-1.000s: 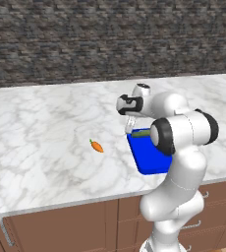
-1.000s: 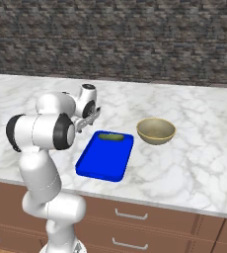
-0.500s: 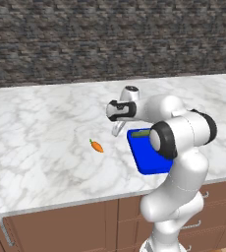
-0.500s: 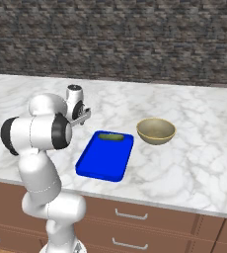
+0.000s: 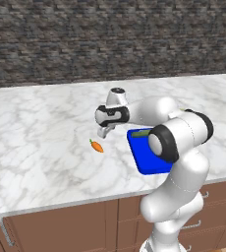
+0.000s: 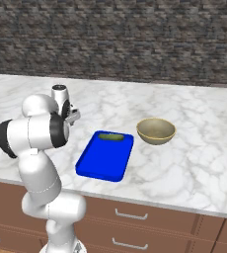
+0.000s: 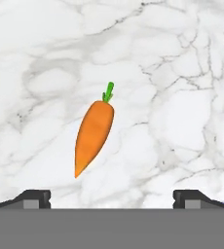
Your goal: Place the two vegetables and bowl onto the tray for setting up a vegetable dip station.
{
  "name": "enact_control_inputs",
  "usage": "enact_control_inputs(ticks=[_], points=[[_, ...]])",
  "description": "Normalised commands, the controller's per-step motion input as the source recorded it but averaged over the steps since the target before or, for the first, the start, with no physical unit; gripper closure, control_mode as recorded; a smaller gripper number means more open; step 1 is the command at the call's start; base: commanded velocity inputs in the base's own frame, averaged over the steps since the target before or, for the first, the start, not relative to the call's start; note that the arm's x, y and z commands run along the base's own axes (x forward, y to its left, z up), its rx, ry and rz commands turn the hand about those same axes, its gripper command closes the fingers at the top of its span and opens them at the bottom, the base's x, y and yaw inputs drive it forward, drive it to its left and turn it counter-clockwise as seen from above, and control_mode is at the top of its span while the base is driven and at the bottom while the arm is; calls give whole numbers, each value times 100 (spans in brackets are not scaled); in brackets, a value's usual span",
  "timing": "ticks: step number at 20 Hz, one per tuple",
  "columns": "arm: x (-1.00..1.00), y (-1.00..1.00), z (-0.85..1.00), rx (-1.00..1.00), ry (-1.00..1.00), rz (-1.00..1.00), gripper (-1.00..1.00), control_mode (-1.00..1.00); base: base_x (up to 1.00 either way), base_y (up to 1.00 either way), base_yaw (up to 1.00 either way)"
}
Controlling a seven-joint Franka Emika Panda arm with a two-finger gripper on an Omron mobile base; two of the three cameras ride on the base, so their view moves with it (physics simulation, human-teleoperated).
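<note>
The orange carrot point(image 5: 97, 146) with its green top lies on the marble counter, left of the blue tray point(image 5: 143, 161). My gripper point(image 5: 105, 131) hangs open just above and right of the carrot, empty. In the hand view the carrot point(image 7: 93, 136) lies ahead of the gripper point(image 7: 111, 199), between the lines of its wide-apart fingertips point(image 7: 34, 198). The dark green cucumber point(image 6: 111, 137) rests inside the tray point(image 6: 103, 159) at its far end. The tan bowl point(image 6: 156, 131) stands on the counter to the right of the tray, apart from it.
The marble counter point(image 5: 41, 128) runs to a dark stone wall at the back and drops off at its front edge above wooden drawers point(image 6: 130, 217). My own arm covers the right part of the tray in the left base view.
The hand has swung left from above the tray's far end to a spot over the carrot. Its jaws stayed open. Carrot, cucumber, bowl and tray have not moved.
</note>
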Motion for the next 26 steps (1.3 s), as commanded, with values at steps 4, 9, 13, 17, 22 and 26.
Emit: enact_control_inputs(ticks=[4,9,13,17,22,26], points=[[-7,34,3,0,4,-10,-100,-100,0,0,0],[-9,17,1,0,7,-3,-100,-100,0,0,0],[-13,19,0,0,4,-2,-100,-100,0,0,0],[-5,20,-5,0,0,-3,-100,-100,0,0,0],[1,1,-26,0,-3,0,-100,-100,0,0,0],[6,0,-26,0,-6,0,-100,-100,0,0,0]])
